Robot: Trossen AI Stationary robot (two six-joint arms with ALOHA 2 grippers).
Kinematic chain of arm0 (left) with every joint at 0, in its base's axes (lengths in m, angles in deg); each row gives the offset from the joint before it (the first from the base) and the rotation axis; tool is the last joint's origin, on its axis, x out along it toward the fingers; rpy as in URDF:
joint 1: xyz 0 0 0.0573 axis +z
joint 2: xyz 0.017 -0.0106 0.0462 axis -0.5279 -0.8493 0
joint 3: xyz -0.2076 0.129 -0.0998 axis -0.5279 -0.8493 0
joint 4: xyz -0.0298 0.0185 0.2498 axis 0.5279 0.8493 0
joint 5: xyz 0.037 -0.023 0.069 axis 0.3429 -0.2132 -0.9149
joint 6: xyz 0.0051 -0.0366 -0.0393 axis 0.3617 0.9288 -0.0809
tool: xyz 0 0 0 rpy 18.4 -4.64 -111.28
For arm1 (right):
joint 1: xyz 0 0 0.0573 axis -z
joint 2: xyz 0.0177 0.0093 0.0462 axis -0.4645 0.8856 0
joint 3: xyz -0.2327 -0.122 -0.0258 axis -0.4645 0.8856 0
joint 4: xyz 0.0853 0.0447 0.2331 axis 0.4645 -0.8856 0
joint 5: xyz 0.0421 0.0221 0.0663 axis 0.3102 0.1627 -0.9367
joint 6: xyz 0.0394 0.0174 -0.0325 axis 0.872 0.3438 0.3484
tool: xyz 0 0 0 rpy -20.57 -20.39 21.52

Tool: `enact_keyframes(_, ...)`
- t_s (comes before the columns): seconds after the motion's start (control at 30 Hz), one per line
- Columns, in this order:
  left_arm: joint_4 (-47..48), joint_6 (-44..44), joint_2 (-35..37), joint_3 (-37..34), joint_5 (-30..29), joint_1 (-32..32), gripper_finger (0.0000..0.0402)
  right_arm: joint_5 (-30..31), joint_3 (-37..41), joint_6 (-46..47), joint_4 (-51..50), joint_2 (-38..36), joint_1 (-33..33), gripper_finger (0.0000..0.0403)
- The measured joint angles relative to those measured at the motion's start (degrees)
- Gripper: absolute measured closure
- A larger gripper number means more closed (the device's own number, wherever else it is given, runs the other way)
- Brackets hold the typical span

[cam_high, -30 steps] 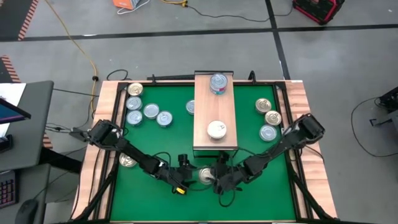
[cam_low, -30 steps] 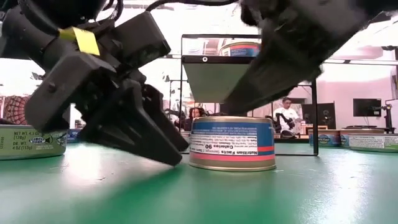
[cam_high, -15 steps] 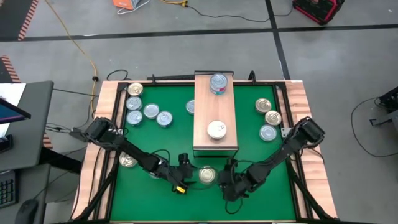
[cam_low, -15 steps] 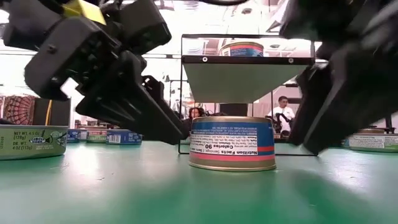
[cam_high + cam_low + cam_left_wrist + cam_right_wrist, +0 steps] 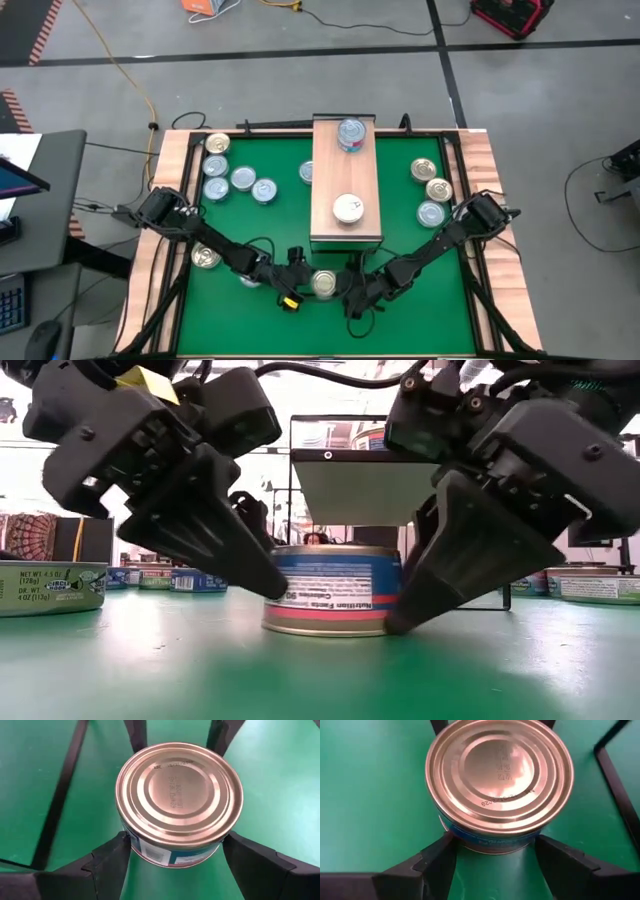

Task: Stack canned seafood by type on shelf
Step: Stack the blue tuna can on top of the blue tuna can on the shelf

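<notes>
A gold-topped can with a blue label [image 5: 323,284] stands upside down on the green mat near the table's near edge. It also shows in the low view [image 5: 330,595]. My left gripper [image 5: 303,280] is open at its left. The can [image 5: 177,795] sits between its fingers. My right gripper [image 5: 346,289] is open at the can's right. The can [image 5: 500,775] sits between its fingertips. The shelf [image 5: 347,170] carries a blue-silver can [image 5: 350,133] at its far end and a white-topped can [image 5: 348,208] near its near end. My left gripper has its two fingertips [image 5: 120,845] against the can's side wall [image 5: 131,840], one on each side. The fingers slant down from the table's left. The can stands upside down on the mat. My right gripper has its two fingertips [image 5: 445,851] against the lower side wall [image 5: 457,837], one on each side. The fingers slant down from the table's right.
Several blue-silver cans [image 5: 242,179] and a gold one [image 5: 217,144] lie left of the shelf. Another gold can [image 5: 205,258] lies by my left arm. Two gold cans [image 5: 425,168] and a blue-silver one [image 5: 431,213] lie right of the shelf.
My right gripper has drawn back toward the table's right, then come back toward the left against the can. The can has slid a little toward the table's left, between my left gripper's fingers, and stays upside down on the mat.
</notes>
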Motion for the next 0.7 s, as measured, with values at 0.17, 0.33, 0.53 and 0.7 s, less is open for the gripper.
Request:
enact_keyframes(0.17,1.1,-0.1,0.0,0.0,-0.2,-0.5,0.0099,0.2,-0.2,-1.2,0.6,-0.7,0.2,0.0111)
enact_keyframes(0.33,1.6,-0.2,0.0,0.0,-0.1,-0.5,0.0099,1.8,-0.3,-0.8,1.6,-2.9,-0.5,0.0111)
enact_keyframes(0.53,1.0,-0.8,-0.1,0.0,-0.9,-0.3,0.0099,8.6,-0.7,-1.0,3.7,-4.4,-1.6,0.0111)
enact_keyframes(0.7,0.1,-0.6,-0.2,-0.1,-1.8,-0.4,0.0099,8.5,-0.7,-1.3,5.7,-4.1,-0.7,0.0111)
